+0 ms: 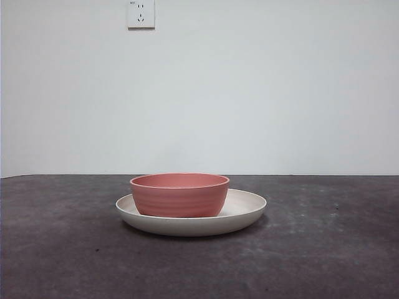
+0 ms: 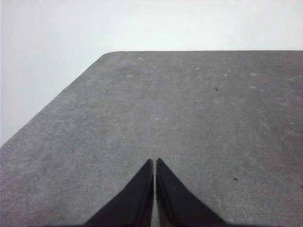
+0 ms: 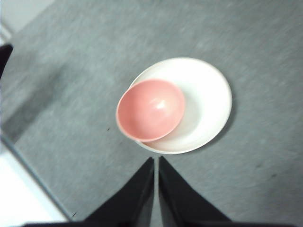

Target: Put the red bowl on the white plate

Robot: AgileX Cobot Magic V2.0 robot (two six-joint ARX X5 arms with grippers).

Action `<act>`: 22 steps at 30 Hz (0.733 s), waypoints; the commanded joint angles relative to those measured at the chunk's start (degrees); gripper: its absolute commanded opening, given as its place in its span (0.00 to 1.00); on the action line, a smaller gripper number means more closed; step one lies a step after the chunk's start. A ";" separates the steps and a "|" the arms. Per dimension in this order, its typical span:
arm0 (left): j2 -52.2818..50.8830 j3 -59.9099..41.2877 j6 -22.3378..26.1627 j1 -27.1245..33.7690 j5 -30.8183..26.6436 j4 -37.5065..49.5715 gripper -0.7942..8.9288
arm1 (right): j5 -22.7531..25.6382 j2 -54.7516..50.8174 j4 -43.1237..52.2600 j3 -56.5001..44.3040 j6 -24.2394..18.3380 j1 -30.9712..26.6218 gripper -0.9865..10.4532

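On the white plate (image 1: 246, 212) sits the red bowl (image 1: 179, 195), upright and off-centre, its rim crowding one edge of the plate. From the right wrist camera I see my right gripper (image 3: 155, 163) above the pair with its jaws pressed together and nothing between them; the bowl (image 3: 150, 110) lies just ahead of the tips. My left gripper (image 2: 155, 164) is also closed and empty, over bare table (image 2: 189, 118), so the right arm is nearer. I judge the placement done; any nudge toward centre falls to the right arm.
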 commanded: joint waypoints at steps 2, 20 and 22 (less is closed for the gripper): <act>-0.02 -1.20 -0.24 0.15 -0.11 0.85 0.09 | -0.24 -3.50 0.28 0.31 -3.10 -5.38 0.09; -0.02 -1.20 -0.24 0.15 -0.11 0.85 0.09 | 0.04 -36.15 31.19 -31.56 -4.35 -34.38 0.09; -0.02 -1.20 -0.24 0.15 -0.11 0.85 0.09 | 0.46 -39.54 36.46 -36.85 -4.46 -34.93 0.09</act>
